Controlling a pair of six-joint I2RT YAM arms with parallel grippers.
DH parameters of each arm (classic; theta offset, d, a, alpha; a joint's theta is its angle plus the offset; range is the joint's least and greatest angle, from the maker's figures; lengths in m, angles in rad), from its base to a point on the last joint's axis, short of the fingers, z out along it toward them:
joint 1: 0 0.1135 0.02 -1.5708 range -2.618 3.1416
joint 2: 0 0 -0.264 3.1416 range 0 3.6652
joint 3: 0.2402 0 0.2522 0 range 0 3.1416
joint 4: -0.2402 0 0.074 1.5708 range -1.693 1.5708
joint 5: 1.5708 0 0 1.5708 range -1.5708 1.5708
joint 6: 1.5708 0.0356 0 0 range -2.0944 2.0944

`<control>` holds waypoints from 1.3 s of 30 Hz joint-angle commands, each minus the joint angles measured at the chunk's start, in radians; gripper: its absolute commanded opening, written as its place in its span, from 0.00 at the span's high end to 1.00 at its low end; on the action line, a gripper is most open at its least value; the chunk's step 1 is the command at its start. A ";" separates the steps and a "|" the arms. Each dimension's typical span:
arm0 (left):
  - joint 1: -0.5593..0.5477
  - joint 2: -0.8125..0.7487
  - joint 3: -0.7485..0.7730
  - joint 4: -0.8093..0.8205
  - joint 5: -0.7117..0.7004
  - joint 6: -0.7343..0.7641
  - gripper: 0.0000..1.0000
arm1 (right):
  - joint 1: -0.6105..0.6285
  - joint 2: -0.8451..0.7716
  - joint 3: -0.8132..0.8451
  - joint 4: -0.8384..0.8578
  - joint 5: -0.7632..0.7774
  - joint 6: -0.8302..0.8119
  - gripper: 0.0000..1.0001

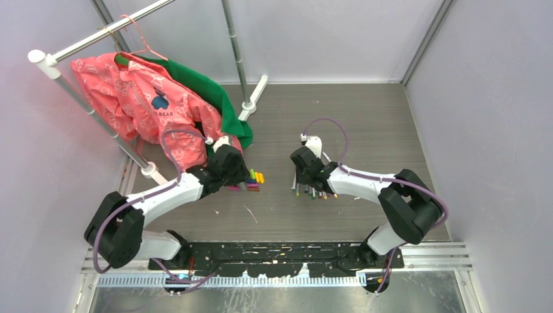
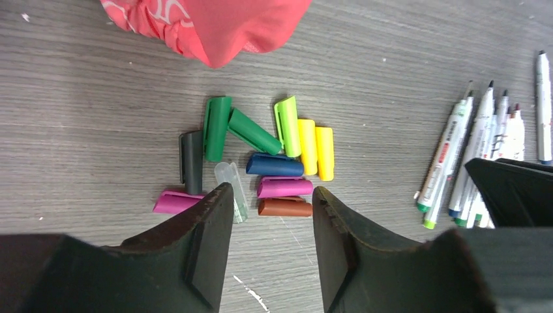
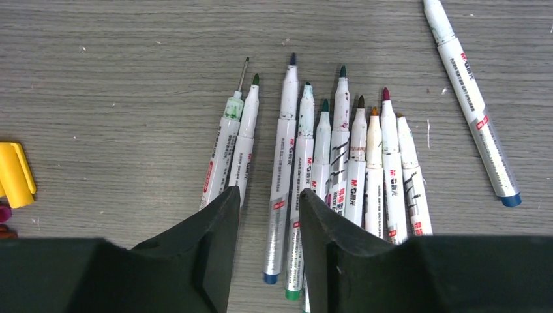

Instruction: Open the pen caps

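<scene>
Pink garment (image 2: pixel 215 26): cut off by the top edge of the left wrist view, beyond the caps. Pen caps (image 2: pixel 261 156): 11 counted, all off the pens, in 1 loose cluster on the grey table (image 2: pixel 78 117), directly ahead of the left gripper (image 2: pixel 272 189). Left to right they are a magenta cap (image 2: pixel 171 202) with its near end hidden behind the finger on the view's left, 1 dark grey, 2 green, 1 clear cap (image 2: pixel 229 179) partly covered by that same finger, 1 lime, 1 navy and 2 yellow. A second magenta and 1 brown lie nearest the fingertips. Left gripper: jaws apart, nothing between them; from above it hides much of the cluster. Pens (image 3: pixel 339 150): 10 side by side, tips bare and pointing away, with 1 more lying apart at the right. Their tail ends are mostly hidden behind the right gripper (image 3: pixel 269 190). Right gripper: jaws apart over the row, clamped on nothing; whether the fingers touch the barrels cannot be told. Barrel print other than the M&G brand mark is too small to read.
</scene>
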 commanded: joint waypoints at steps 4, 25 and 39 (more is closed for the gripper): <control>-0.021 -0.159 0.009 -0.066 -0.091 0.004 0.42 | -0.004 -0.111 0.045 -0.019 0.027 -0.020 0.49; -0.074 -0.504 0.032 -0.200 -0.499 0.153 0.01 | -0.004 -0.478 -0.006 -0.124 0.563 -0.078 0.08; -0.073 -0.414 -0.113 0.227 -0.694 0.436 0.00 | -0.004 -0.429 -0.036 -0.071 0.687 -0.124 0.09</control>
